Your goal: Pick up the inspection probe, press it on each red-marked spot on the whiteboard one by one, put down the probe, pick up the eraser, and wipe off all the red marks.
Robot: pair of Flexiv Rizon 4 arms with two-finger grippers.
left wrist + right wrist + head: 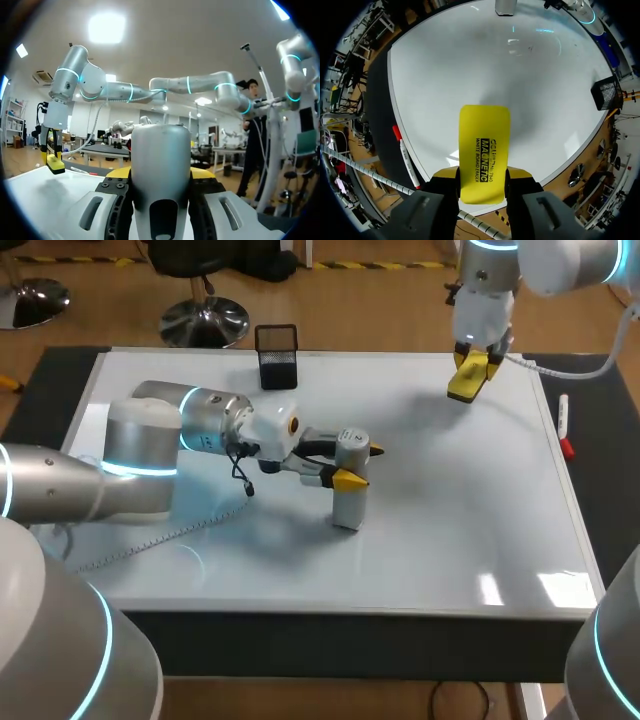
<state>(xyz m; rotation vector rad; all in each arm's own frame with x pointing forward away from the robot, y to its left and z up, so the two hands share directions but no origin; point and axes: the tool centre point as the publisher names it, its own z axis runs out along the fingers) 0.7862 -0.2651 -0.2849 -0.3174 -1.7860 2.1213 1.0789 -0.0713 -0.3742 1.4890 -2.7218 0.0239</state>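
Observation:
The inspection probe (348, 502), a grey-and-white cylinder, stands upright on the whiteboard (450, 520) near its middle. My left gripper (360, 466) is shut on its upper part from the side; in the left wrist view the probe (160, 160) fills the gap between the fingers. My right gripper (471, 368) hangs above the board's back right corner, shut on the yellow eraser (466, 382). In the right wrist view the eraser (484, 150) sticks out ahead of the right gripper (482, 175) over the whiteboard (520, 80). No red marks show on the board.
A black mesh pen holder (277, 356) stands at the board's back edge. A red-capped marker (565, 426) lies on the dark mat right of the board, also beside the eraser in the right wrist view (405, 157). A thin cable (170, 536) trails over the board's left part.

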